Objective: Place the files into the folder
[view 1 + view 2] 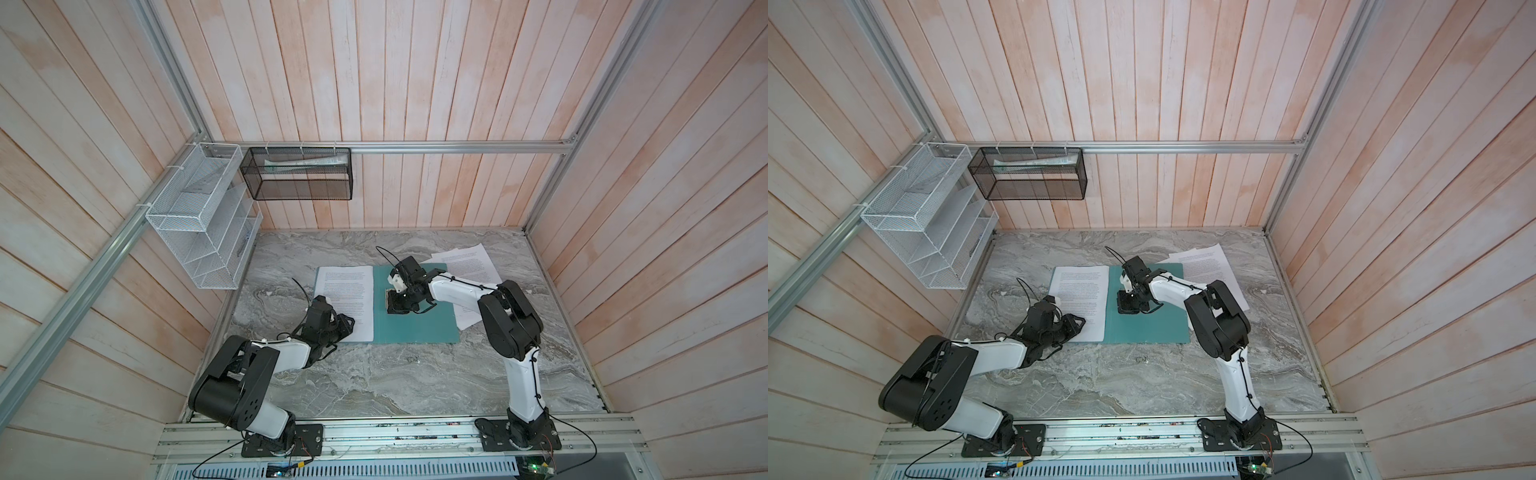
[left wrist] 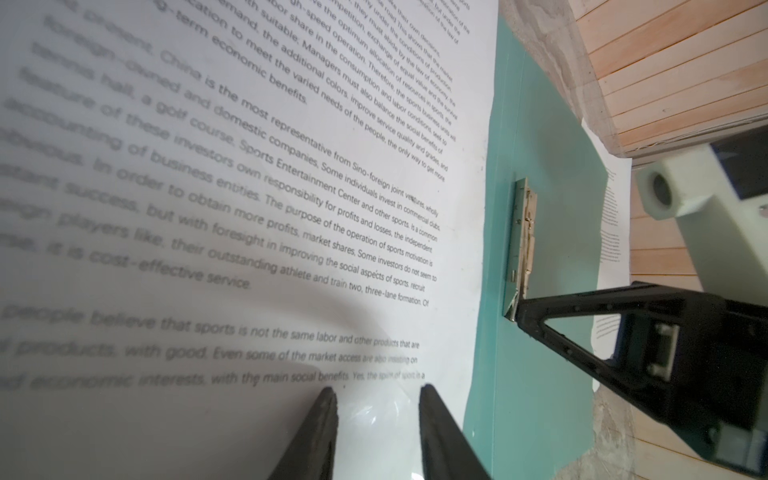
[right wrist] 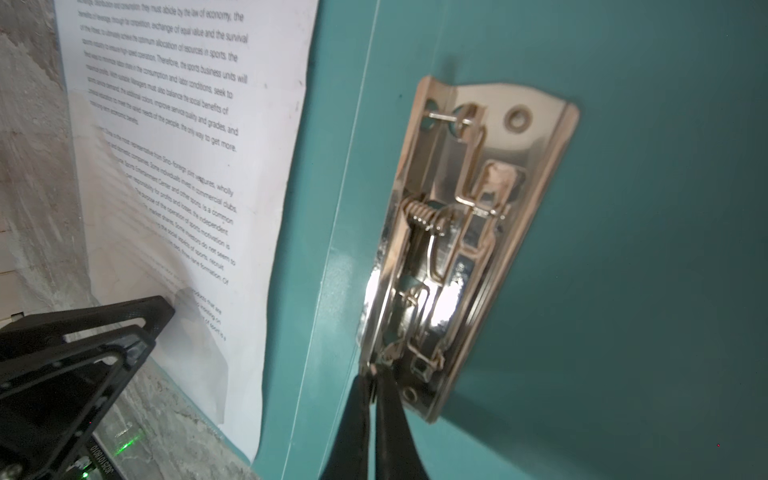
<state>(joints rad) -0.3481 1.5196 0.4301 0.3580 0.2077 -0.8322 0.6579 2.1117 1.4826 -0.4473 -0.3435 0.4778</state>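
At the middle of the table (image 1: 374, 374) the folder (image 1: 419, 320) lies open, one sheet (image 1: 347, 291) on its left flap under the half-open, empty jaws of the left gripper (image 2: 378, 390); the right gripper (image 3: 372, 372), shut, noses the clip (image 3: 469, 232), which seemingly needs lifting before the sheet slides under.
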